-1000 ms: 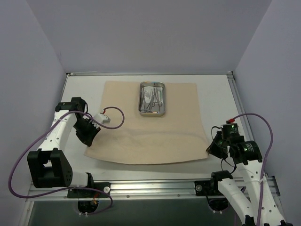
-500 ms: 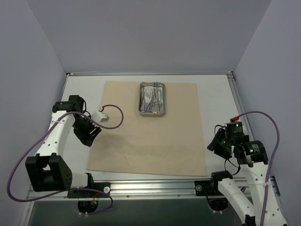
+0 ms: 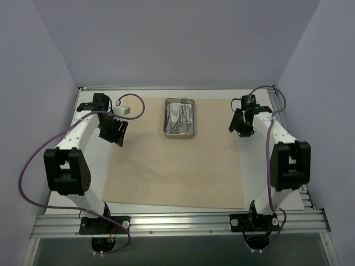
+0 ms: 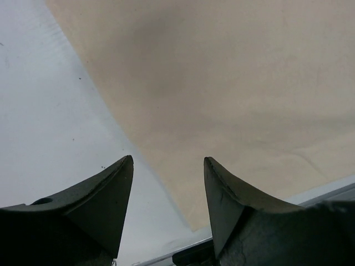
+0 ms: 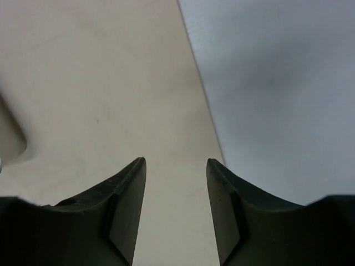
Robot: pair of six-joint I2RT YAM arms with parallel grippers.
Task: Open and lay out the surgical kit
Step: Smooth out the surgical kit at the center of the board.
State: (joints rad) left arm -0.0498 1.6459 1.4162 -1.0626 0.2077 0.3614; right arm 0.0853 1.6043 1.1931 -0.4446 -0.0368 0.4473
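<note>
The beige cloth wrap lies spread flat on the table. A small steel tray stands on its far middle and holds steel scissor-handled instruments and clear packets. My left gripper is open and empty over the cloth's left edge; the left wrist view shows the cloth and its edge between the fingers. My right gripper is open and empty over the cloth's far right edge, and the right wrist view shows the cloth below it.
The white tabletop shows on both sides of the cloth. A metal rail runs along the near edge. Grey walls close in the left, right and back.
Both arms have swung from the near corners of the cloth to its far sides. The cloth's near edge, lifted and rippled earlier, now lies flat.
</note>
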